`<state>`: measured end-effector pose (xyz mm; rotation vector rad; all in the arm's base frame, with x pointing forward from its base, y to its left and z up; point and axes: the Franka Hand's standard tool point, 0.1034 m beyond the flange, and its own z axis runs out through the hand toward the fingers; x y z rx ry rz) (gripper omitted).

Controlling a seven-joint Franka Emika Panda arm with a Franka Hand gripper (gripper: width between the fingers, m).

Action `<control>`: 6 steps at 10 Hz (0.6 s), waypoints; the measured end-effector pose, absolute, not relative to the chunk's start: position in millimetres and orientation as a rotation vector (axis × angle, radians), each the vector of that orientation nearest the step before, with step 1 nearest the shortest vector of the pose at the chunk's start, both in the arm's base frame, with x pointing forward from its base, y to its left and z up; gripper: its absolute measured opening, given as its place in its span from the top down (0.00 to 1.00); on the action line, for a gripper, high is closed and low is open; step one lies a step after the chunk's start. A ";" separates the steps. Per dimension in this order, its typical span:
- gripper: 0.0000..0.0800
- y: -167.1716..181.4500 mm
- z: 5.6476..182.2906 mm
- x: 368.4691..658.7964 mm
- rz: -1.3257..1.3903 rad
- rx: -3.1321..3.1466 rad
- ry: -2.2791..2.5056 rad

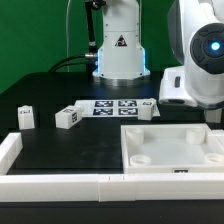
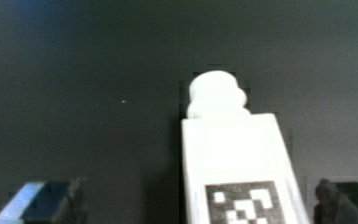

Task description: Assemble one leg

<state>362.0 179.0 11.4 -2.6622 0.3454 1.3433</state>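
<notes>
Leg (image 2: 231,160) is not yet fitted, by my judgement. Well left of the panel (image 1: 175,150), one spare leg (image 1: 25,117) and a second spare leg (image 1: 68,118) sit loose on the tabletop (image 1: 60,145), and the panel's corner sockets (image 1: 141,157) are bare. Picking up, carrying and seating all remain.

In the wrist view the leg lies flat between the fingers (image 2: 37,200) of the gripper (image 2: 195,200), with a gap at each side. The gripper is wide open and holds nothing. The leg lies just beyond the panel's far right corner.
</notes>
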 end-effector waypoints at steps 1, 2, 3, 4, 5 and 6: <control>0.24 179.5 11.5 362.0 1.344 -2.666 0.346; 0.24 179.0 11.4 362.2 1.344 -2.665 0.347; 0.47 179.0 11.4 362.2 1.344 -2.665 0.347; 0.47 178.9 11.4 362.2 1.344 -2.665 0.347; 0.64 178.9 11.4 362.2 1.344 -2.665 0.348; 0.64 178.9 11.4 362.3 1.344 -2.665 0.348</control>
